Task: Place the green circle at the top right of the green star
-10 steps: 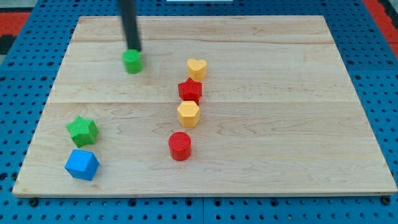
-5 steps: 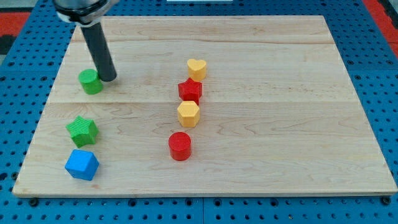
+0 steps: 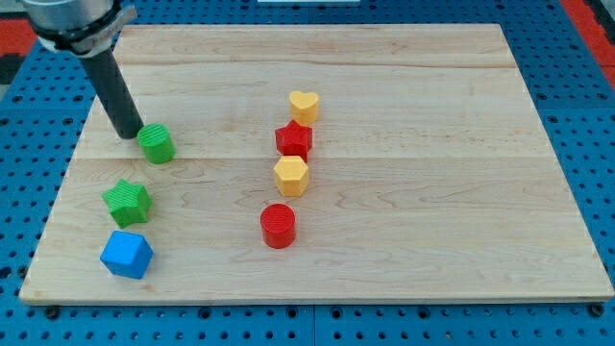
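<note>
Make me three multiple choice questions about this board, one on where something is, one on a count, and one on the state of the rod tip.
1. Where is the green circle relative to the green star?
A. Above it, a little toward the view's right
B. Below it
C. Far off at the view's right edge

2. How many red blocks are on the board?
A. One
B. Two
C. Four

3. Where is my tip?
A. Against the blue cube
B. Among the yellow blocks
C. Right at the green circle's left side

Answers: 1 A, the circle lies nearer the view's top than the star. 2 B, a red star and a red cylinder. 3 C, the rod ends beside the circle.
</note>
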